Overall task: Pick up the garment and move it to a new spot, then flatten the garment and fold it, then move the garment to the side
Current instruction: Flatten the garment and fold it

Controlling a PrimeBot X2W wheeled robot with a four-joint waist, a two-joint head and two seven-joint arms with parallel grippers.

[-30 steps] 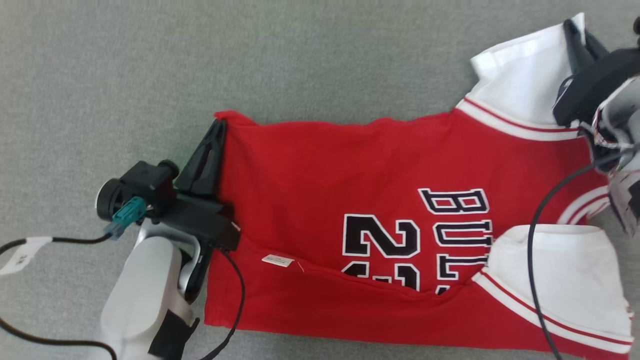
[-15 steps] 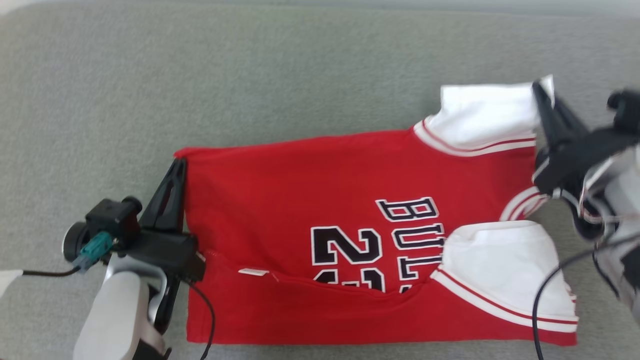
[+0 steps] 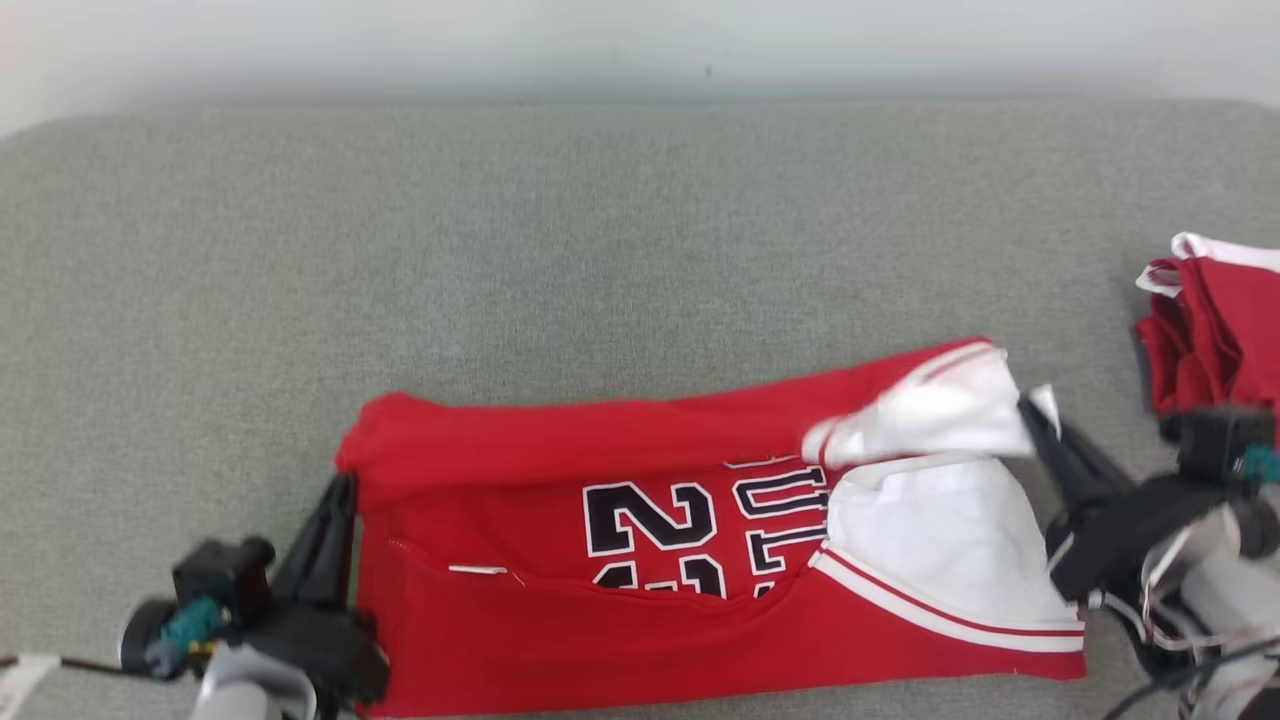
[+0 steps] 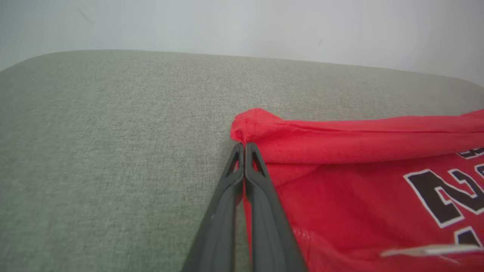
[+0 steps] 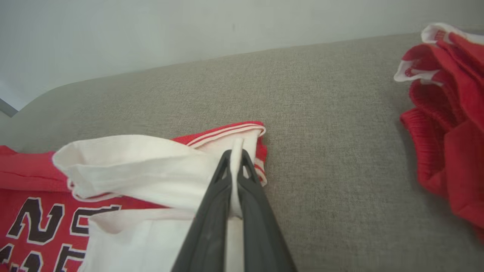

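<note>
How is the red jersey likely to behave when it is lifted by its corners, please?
Probably floppy: the red jersey sags in a soft roll between the left hand and the right hand, both shut on its edge. Likely light, since thin pinches at two corners carry the fold. It may drag rather than slide on the textured grey cushion.

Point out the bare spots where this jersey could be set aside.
Free: the grey surface between the jersey and the wall, plus the stretch left of the left gripper. Crowded: the right end, where the right gripper and another red garment sit close.
</note>
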